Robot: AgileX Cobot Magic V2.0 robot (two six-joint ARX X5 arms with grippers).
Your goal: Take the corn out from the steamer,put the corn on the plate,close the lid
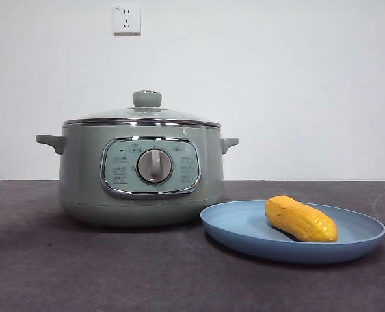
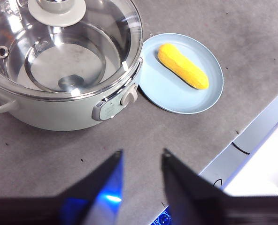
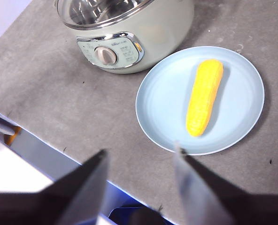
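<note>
Corn (image 1: pixel 301 220) on plate (image 1: pixel 244 237), lid (image 1: pixel 144 116) on steamer (image 1: pixel 82 182)

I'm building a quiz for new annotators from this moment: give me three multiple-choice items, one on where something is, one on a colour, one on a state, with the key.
1. Where is the corn?
A. inside the steamer
B. on the plate
C. on the bare table

2. What colour is the plate?
A. light blue
B. white
C. red

3. How is the lid?
A. lying on the table
B. held in a gripper
C. seated on the steamer

Key:
1 B: the cob lies on the plate, beside the steamer.
2 A: the rim shows light blue in all views.
3 C: its chrome rim sits on the pot's top; the left gripper and right gripper are both open and hold nothing.
</note>
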